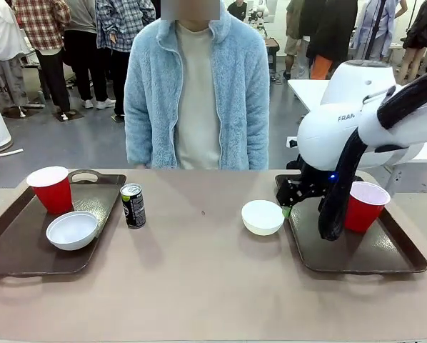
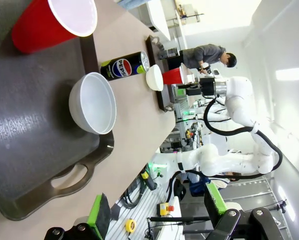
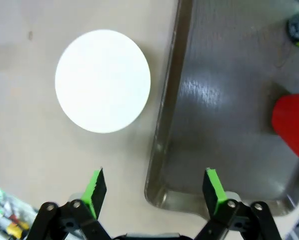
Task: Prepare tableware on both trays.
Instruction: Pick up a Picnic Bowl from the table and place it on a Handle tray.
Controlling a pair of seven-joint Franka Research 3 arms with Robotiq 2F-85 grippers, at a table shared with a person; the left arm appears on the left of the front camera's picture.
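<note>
While the left gripper point(image 2: 157, 205) hangs open, back from the left tray point(image 1: 13, 250) holding a red cup point(image 1: 51, 189) and white bowl point(image 1: 72, 230), the Pepsi can point(image 2: 124, 66) stands on the table just beside its rim. The second bowl point(image 1: 263, 217) sits just outside the right tray point(image 1: 356, 250). The right gripper point(image 3: 153, 175), jaws apart, hovers over that rim and likely needs to shift onto the bowl's edge.
</note>
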